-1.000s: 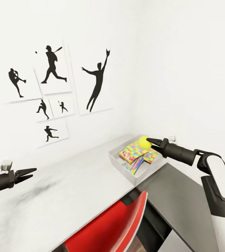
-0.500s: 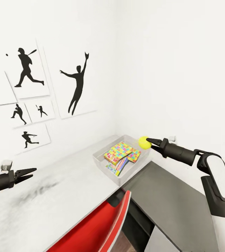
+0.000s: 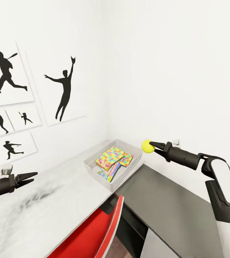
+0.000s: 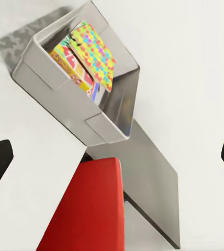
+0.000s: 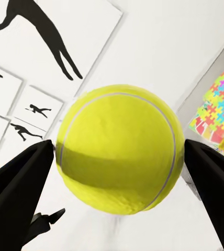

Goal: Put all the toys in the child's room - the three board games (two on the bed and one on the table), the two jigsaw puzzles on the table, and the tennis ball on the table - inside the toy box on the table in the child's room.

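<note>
Chair [image 3: 93,233] back, red, stands nearest, tucked at the worktop [image 3: 57,200] edge. The left gripper [image 3: 30,176] hovers over the bare worktop with its fingers spread and nothing between them. Further out, the right gripper [image 3: 151,146] is pinching the tennis ball [image 3: 147,146], which hangs in the air above the dark grey cabinet [image 3: 172,200], beside the toy box [image 3: 129,171] rather than over it. The box already holds two jigsaw puzzles [image 3: 109,156] and a board game [image 3: 109,172] lying face up. To finish well, I judge the ball should be carried over the box's middle, lowered close to the contents, then released gently so it cannot bounce out.
</note>
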You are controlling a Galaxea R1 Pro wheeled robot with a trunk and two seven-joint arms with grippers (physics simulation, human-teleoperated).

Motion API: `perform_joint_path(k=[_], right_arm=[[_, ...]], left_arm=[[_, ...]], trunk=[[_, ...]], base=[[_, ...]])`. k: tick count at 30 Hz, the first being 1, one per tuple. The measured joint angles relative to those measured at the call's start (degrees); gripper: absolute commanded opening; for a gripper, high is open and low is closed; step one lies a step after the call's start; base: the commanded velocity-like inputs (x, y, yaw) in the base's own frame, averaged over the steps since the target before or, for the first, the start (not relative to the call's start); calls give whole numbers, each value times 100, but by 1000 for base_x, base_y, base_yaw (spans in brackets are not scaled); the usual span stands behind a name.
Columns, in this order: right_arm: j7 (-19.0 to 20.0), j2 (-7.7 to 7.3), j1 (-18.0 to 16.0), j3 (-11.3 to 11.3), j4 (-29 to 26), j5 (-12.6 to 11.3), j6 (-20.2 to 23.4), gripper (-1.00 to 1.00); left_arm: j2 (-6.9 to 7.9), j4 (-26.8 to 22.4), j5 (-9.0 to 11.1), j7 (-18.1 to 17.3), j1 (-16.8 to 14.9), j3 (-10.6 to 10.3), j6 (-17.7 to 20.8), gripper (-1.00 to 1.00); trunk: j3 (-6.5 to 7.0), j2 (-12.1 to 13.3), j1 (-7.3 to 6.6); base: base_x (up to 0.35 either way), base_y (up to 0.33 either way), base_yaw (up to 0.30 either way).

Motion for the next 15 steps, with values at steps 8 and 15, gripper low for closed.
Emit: perform_joint_path(k=[8, 15], right_arm=[[-6, 0, 1, 1, 0, 3, 1, -100], [-7, 0, -2, -1, 0, 2, 0, -100]], left_arm=[[-4, -3, 1, 0, 2, -14, 0, 100], [-3, -5, 0, 0, -1, -17, 0, 100]], trunk=[[56, 0, 0], [105, 0, 0]], base=[[29, -117, -213], [7, -27, -213]])
